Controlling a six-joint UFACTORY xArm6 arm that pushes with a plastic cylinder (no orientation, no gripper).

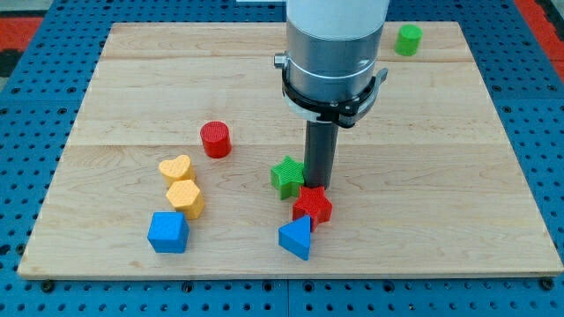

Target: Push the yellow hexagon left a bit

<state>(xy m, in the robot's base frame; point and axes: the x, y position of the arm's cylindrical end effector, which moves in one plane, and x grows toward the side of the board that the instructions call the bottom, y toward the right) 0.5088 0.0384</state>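
My tip [317,185] sits centre frame between green star [286,175] and red star [313,204]; no gripper, holds nothing. Yellow hexagon [185,198] lower left. Circle to its right side, nudge left gently, avoiding yellow heart [175,167].

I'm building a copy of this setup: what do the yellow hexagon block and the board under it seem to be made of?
The yellow hexagon block looks like matte plastic, possibly 3D-printed: uniform colour, with faint ridges seeming to run along its sides. The pale wooden board looks like light, smooth wood, showing grain and seams between planks. My tip stands away to the view's right of the hexagon, beside the green star block.
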